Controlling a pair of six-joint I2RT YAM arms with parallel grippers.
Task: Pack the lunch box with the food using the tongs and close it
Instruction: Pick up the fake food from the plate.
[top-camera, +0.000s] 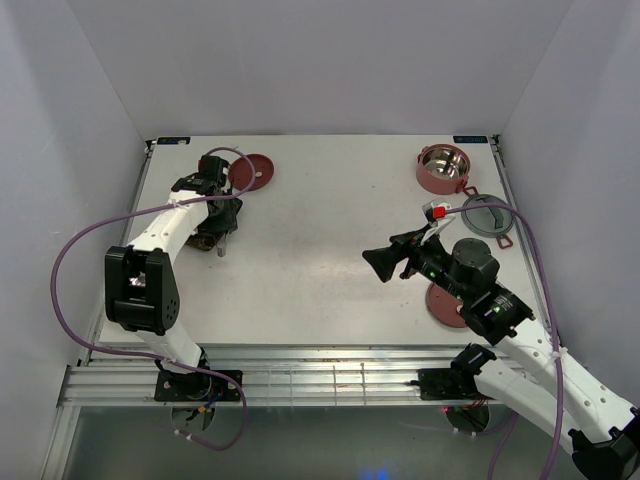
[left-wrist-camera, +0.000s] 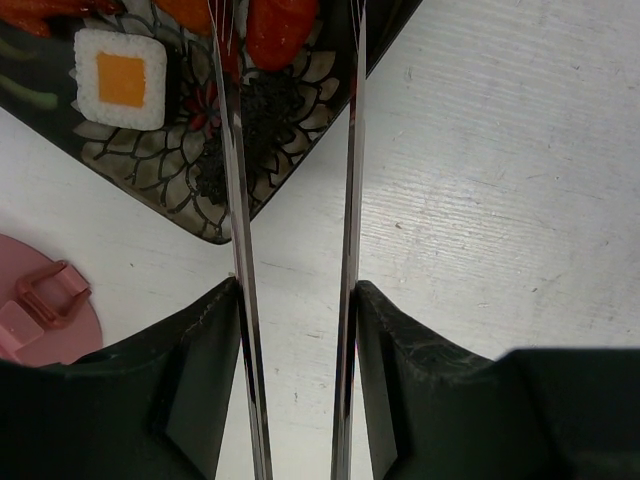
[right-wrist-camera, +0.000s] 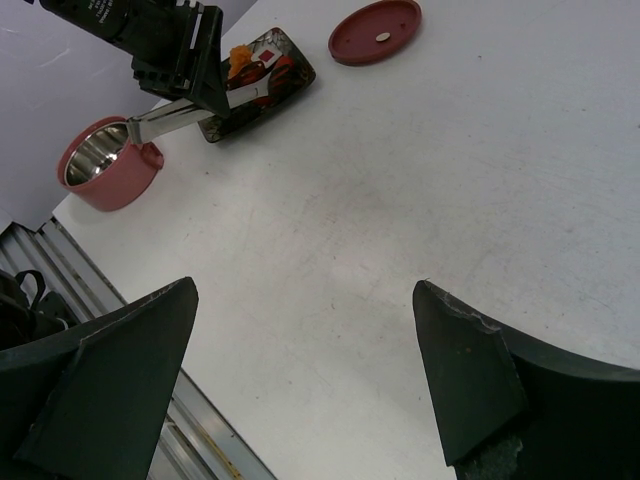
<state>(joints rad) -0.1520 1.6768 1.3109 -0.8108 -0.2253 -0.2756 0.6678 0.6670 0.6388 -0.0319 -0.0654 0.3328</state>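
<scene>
My left gripper (left-wrist-camera: 297, 290) is shut on the silver tongs (left-wrist-camera: 350, 150), one finger pressing on each arm. The tong arms reach over the dark floral plate (left-wrist-camera: 160, 165), and an orange-red piece of food (left-wrist-camera: 280, 30) lies between them at the top edge. A white sushi roll (left-wrist-camera: 120, 80) with an orange centre sits to their left. One lunch box tier (top-camera: 443, 168) stands at the back right. Another lunch box tier (right-wrist-camera: 105, 165) stands beside the left arm. My right gripper (top-camera: 385, 262) hovers over bare table, open and holding nothing (right-wrist-camera: 305, 290).
A dark-red lid (top-camera: 250, 172) lies behind the plate. A grey ring lid (top-camera: 488, 217) and another red lid (top-camera: 445, 300) lie by the right arm. White walls close in the table on three sides, and a metal rail (top-camera: 300, 375) runs along the near edge.
</scene>
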